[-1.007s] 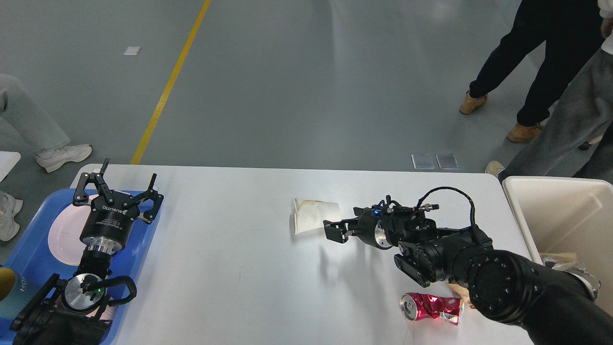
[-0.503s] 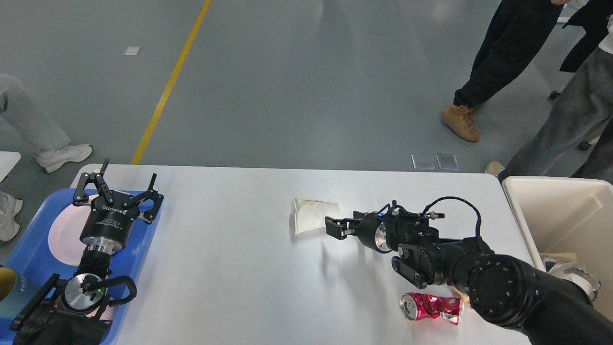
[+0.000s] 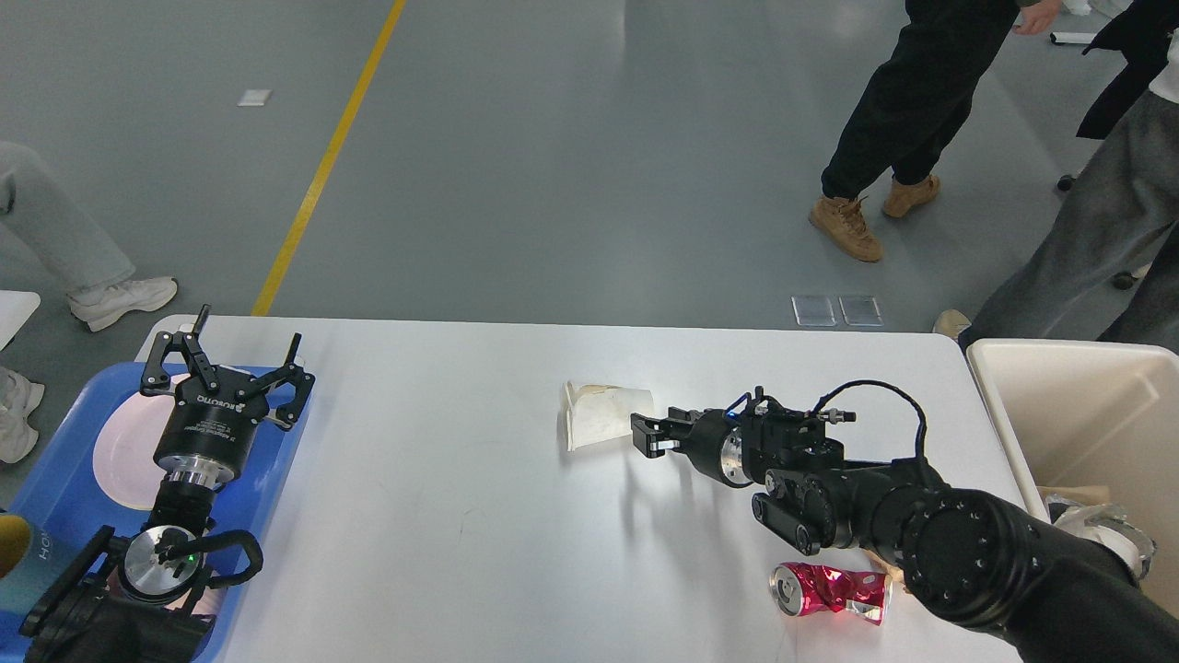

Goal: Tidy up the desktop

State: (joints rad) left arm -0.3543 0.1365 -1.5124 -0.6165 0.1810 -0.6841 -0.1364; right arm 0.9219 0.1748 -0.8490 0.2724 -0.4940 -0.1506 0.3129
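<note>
Desktop (image 3: pixel 442 516): white rectangular tabletop with rounded corners, filling the lower part of the head view; grey floor with a yellow line beyond its far edge

Crumpled white paper cup (image 3: pixel 603 414): lying on its side near the middle of the desktop, stained at the rim

Right gripper (image 3: pixel 649 435): reaching in from the lower right, tip just beside the paper cup's right edge; seen from the side and dark, its fingers closing, but I cannot tell whether they touch the cup

Crushed red drinks can (image 3: pixel 829 591): on its side near the desktop's front right, beside the right arm, open top facing left

Left gripper (image 3: pixel 227 366): fingers spread wide, holding nothing, raised over the blue tray

Blue plastic tray (image 3: pixel 64 479): at the desktop's left end, carrying a pale round plate (image 3: pixel 124 442)

Cream rectangular bin (image 3: pixel 1087 414): off the desktop's right end, with some waste inside

People's legs (image 3: pixel 884 110): standing on the floor beyond the table, upper right
</note>
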